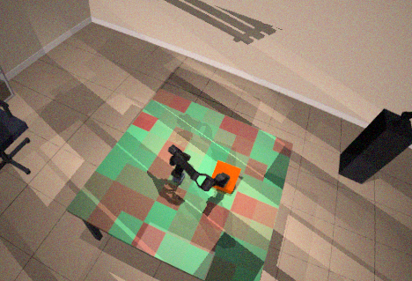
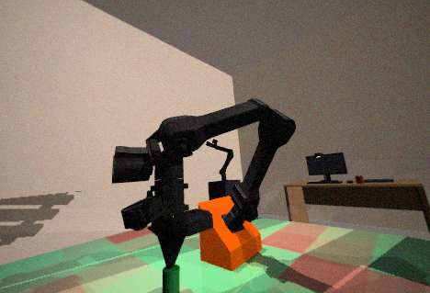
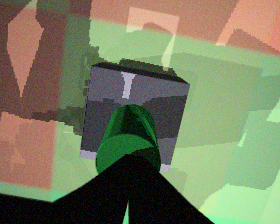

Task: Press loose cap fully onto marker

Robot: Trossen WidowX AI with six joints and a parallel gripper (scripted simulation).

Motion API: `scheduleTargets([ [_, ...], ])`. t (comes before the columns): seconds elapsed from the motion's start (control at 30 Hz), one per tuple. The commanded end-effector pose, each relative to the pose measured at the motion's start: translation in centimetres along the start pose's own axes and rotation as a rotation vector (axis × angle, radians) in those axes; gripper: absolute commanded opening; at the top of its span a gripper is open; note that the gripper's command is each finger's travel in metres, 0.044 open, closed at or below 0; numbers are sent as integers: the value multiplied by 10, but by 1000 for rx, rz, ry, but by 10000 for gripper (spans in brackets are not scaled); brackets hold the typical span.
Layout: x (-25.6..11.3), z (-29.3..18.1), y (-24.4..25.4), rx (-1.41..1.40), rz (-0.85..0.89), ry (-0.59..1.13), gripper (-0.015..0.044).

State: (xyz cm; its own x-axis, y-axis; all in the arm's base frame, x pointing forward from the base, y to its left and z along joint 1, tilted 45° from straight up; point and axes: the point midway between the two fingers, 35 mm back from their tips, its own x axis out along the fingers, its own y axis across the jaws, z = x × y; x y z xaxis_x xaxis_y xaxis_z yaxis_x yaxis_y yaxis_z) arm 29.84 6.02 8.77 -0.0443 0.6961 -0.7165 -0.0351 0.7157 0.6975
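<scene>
The green cap stands upright on top of the marker, in line with it, above the grey holder block. The seam between cap and marker cannot be made out, so how far down the cap sits cannot be told. My gripper is shut with nothing between its fingers. It points straight down, with its fingertips at the cap's top face. Any small gap there cannot be made out. The holder block is below the frame in the exterior view.
The orange block stands at the arm's base. The table has a green and red patchwork top with shadows on it. A desk with a monitor stands far behind.
</scene>
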Motion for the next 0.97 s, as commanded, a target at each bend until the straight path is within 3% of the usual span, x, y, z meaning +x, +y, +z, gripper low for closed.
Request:
scheduleTargets([
  [0.0,-19,3,-1,-1,-5,-4,0],
  [0.17,-81,2,-1,0,-5,0,0],
  [0.37,-89,1,-1,0,-4,1,0],
  [0.93,-89,1,-1,0,-4,1,440],
])
